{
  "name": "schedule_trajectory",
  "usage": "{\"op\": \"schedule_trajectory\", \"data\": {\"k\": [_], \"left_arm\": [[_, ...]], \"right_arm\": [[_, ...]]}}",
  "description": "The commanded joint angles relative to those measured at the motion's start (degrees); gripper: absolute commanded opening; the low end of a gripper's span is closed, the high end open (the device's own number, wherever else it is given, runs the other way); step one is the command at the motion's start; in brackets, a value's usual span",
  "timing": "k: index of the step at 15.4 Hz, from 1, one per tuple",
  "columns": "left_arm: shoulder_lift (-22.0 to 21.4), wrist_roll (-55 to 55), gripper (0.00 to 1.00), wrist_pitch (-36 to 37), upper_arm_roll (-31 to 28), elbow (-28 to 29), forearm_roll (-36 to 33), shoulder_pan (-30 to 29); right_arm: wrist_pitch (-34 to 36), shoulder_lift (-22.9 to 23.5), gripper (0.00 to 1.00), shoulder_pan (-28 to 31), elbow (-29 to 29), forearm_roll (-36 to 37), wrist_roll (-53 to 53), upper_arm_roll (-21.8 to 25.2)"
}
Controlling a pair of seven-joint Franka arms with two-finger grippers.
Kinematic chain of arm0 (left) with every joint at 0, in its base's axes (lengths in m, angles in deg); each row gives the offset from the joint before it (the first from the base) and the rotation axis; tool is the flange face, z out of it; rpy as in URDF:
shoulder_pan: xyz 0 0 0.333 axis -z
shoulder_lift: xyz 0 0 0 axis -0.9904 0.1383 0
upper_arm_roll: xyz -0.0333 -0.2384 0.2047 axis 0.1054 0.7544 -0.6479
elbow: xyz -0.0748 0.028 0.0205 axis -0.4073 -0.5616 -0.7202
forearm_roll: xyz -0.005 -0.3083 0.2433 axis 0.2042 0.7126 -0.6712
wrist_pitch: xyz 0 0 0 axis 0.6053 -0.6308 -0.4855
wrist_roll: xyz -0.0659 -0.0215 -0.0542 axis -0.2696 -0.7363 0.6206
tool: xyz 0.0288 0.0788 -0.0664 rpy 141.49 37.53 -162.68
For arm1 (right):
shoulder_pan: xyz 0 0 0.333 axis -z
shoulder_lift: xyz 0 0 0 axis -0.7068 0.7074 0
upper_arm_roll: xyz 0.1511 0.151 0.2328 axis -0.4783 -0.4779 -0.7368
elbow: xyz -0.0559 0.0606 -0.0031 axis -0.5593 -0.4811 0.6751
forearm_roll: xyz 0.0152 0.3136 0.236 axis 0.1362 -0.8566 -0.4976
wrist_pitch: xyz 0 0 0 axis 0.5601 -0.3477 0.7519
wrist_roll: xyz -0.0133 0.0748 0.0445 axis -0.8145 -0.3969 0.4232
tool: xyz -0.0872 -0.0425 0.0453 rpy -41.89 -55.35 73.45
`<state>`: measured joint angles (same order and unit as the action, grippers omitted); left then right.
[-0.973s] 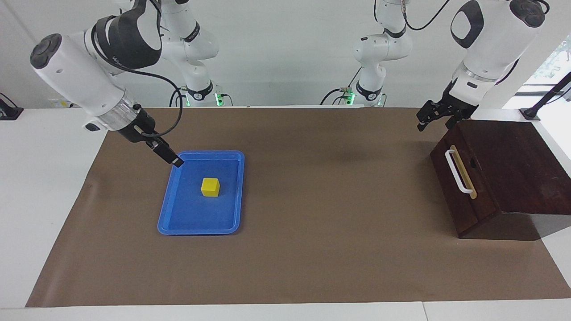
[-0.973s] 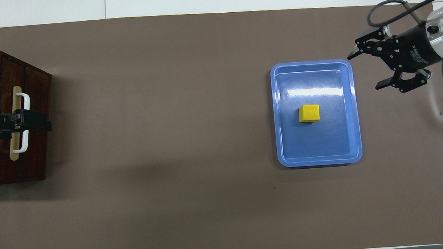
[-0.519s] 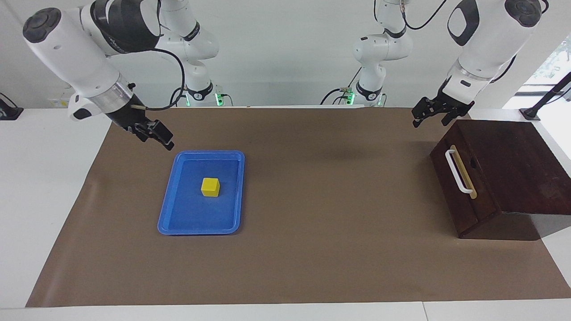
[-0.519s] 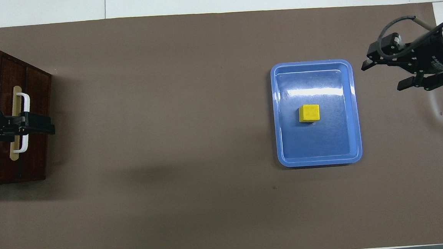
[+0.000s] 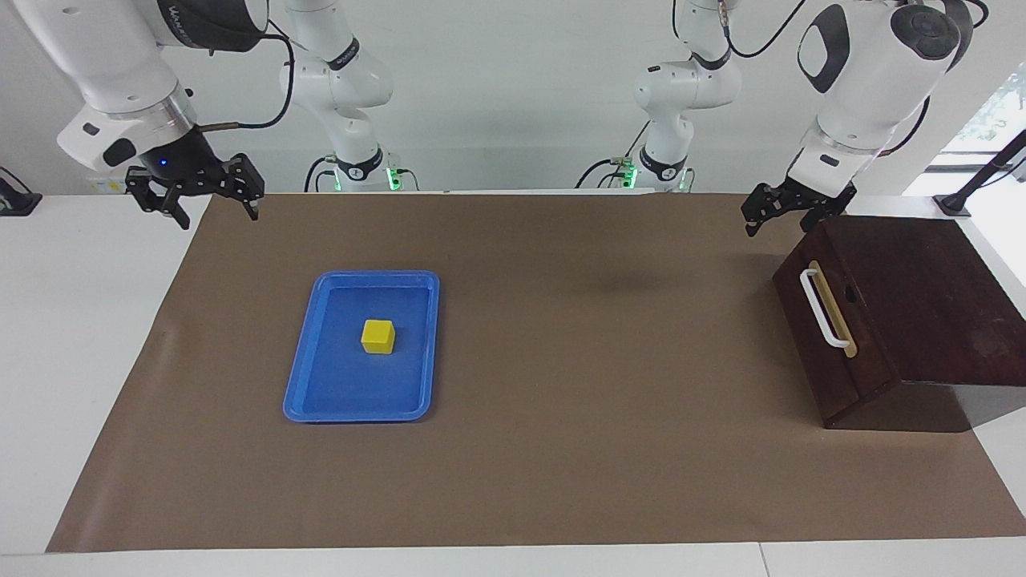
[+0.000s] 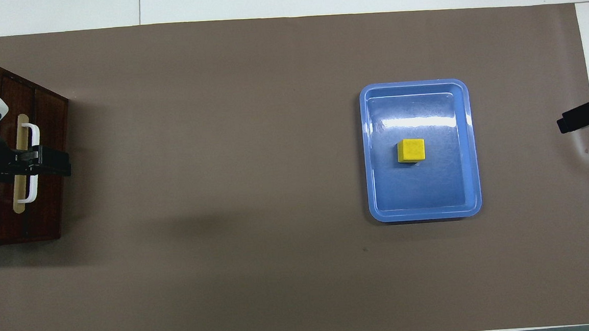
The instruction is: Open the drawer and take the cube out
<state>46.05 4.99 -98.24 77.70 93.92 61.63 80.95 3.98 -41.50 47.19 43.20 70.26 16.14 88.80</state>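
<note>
Small bright yellow cube [image 5: 377, 336] sits inside shallow blue plastic tray [image 5: 309, 377], roughly mid-tray, flat on tray floor, nothing touching it. Tray rests on brown paper mat [image 5: 561, 449] covering white tabletop [image 5: 72, 336], toward right arm's end.

Dark brown wooden drawer [image 5: 834, 336] w/ white bar handle [image 5: 819, 308] on tan strip is at left arm's end of tabletop, well apart from tray. Drawer front looks flush w/ its dark wooden cabinet [image 5: 938, 304], i.e. shut; no pale interior showing. Front faces toward tray.

Left hand [image 5: 781, 210] is up in air over mat, in front of drawer's middle, not touching cabinet or handle. Fingers spread, holding nothing. In overhead view it overlaps handle [image 6: 32, 162], but facing view shows it raised and clear of it.

Right hand [image 5: 196, 196] is in air over mat's edge at right arm's end, well apart from tray, about as far from robots as tray. Fingers [image 5: 253, 202] point down and stand wide apart, empty. Overhead view catches only a dark tip [image 6: 578, 117] of it at frame edge, beside tray's end of mat.
</note>
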Motion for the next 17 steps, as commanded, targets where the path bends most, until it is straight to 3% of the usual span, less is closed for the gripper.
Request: {"op": "schedule_trajectory", "data": {"k": [1,5,10,15,17], "left_arm": [[-0.2,-1.9,1.00,1.5,-0.2,-0.1,-1.2,0.7],[-0.2,-5.8,1.00,1.9,0.1,-0.1,-1.1,0.7],[-0.3,-6.0,1.00,2.2,0.1,0.2,-0.8,1.0],[-0.5,-3.6,1.00,2.1,0.1,0.2,-0.3,1.1],[-0.5,-2.5,1.00,1.8,0.1,0.2,0.2,1.1]], "right_arm": [[0.3,-3.2,1.00,1.5,5.5,0.6,-1.1,-1.2],[-0.1,-4.7,1.00,2.9,8.8,0.6,-0.3,-1.0],[0.1,-6.5,1.00,1.9,8.6,0.8,4.1,-0.7],[1.4,-4.5,1.00,0.1,3.4,0.9,4.0,0.7],[1.0,-4.9,1.00,0.1,4.3,1.0,4.2,0.7]]}}
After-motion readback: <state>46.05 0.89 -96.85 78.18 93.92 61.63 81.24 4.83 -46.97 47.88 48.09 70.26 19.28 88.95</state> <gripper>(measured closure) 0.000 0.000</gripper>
